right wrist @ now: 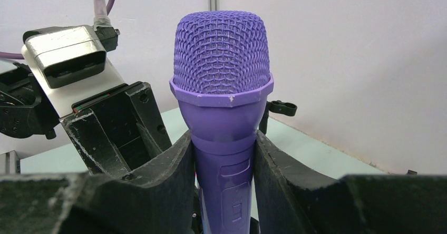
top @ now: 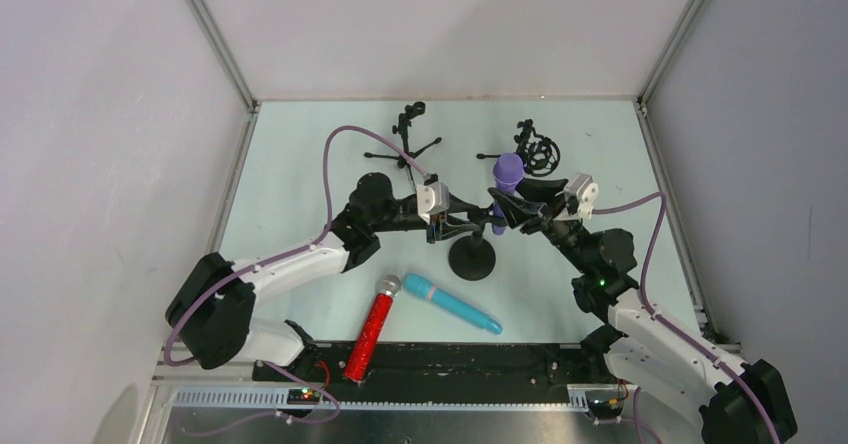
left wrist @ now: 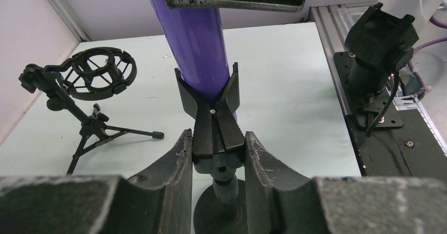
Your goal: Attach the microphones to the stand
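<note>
**Item 1. Purple microphone** (right wrist: 221, 60): upright, head uppermost, over the round-base stand (top: 472, 257) at mid-worktop (top: 300, 164). Its lower barrel sat in the forked clip (left wrist: 213, 134) at the top of that stand. Whether it was pushed fully home could not be told.

**Item 2. Right claw** (right wrist: 224, 155): clamped on the purple microphone's barrel just below the head, a finger on either side.

**Item 3. Left claw** (left wrist: 216, 144): clamped on the clip's body beneath the fork, apparently steadying it.

**Item 4. Red microphone** (top: 372, 326): lying flat at the near edge of the worktop, silver head pointing away from the arm bases, untouched.

**Item 5. Teal microphone** (top: 450, 302): lying flat just beside the red one, their heads near each other, untouched.

**Item 6. Tripod stand** (top: 408, 139) and **shock-mount stand** (top: 535, 152): at the far side of the worktop, neither holding anything.

**Progress, as judged:** the first of three attachments was in hand and close to finished, needing only seating and release. Two microphones were left to fit.
</note>
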